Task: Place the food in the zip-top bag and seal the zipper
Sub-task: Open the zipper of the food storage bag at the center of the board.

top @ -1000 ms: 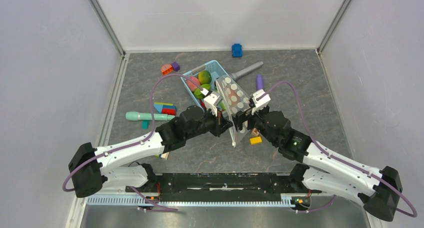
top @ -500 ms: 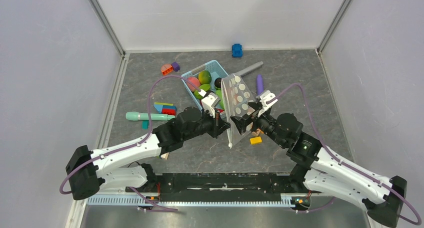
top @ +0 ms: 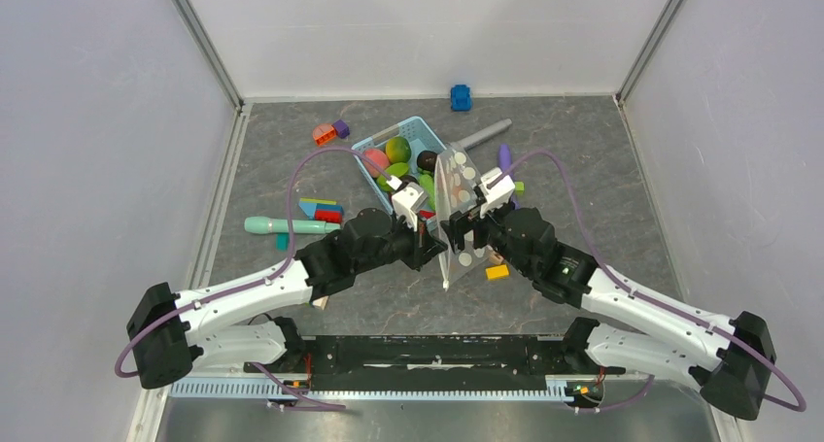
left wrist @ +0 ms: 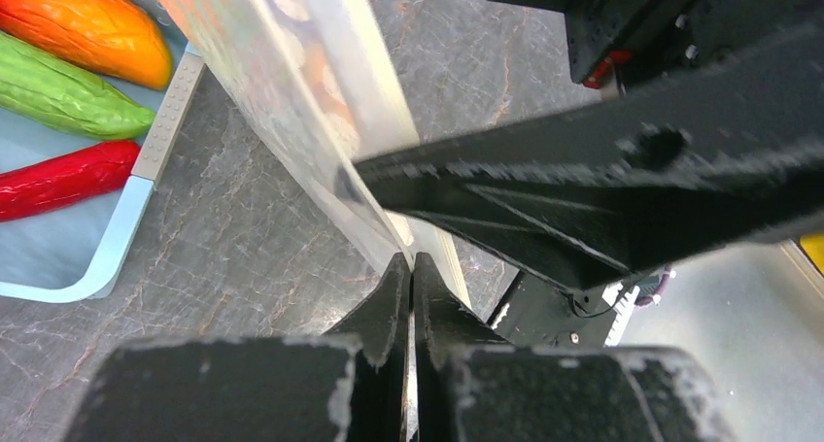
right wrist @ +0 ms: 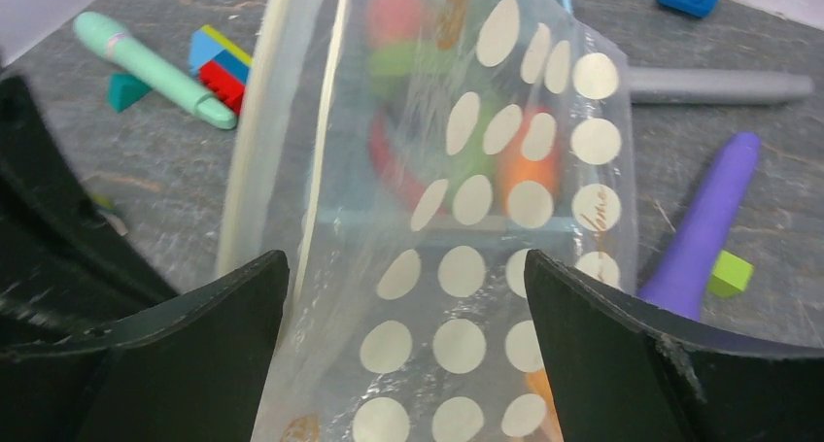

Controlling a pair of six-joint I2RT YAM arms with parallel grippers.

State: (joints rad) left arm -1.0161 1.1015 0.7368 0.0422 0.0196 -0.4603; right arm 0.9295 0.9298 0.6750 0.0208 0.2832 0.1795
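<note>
The zip-top bag [top: 454, 185], clear with white dots, hangs nearly edge-on between both arms. My left gripper [left wrist: 410, 267] is shut on the bag's left edge; in the overhead view it [top: 437, 246] sits just left of the bag. My right gripper [right wrist: 406, 267] is open, and the dotted bag [right wrist: 486, 267] fills the gap between its fingers. The pale zipper [right wrist: 255, 141] runs up the bag's left edge. The food lies in the blue basket [top: 413, 124]: pink [top: 375, 160], green [top: 396, 149], dark brown [top: 425, 159], and orange [left wrist: 83, 24], green [left wrist: 58, 97] and red [left wrist: 58, 180] pieces.
A purple stick [right wrist: 704, 219] and a grey marker [top: 483, 131] lie right of the basket. A mint pen [top: 282, 225] and coloured blocks [top: 321, 210] sit to the left. A yellow block [top: 497, 272] lies under the right wrist, and a blue toy car [top: 461, 97] is at the back wall.
The bag still hangs at much the same angle. The right gripper drew back to the right, then came in again round the bag, staying open. The left grip held.
</note>
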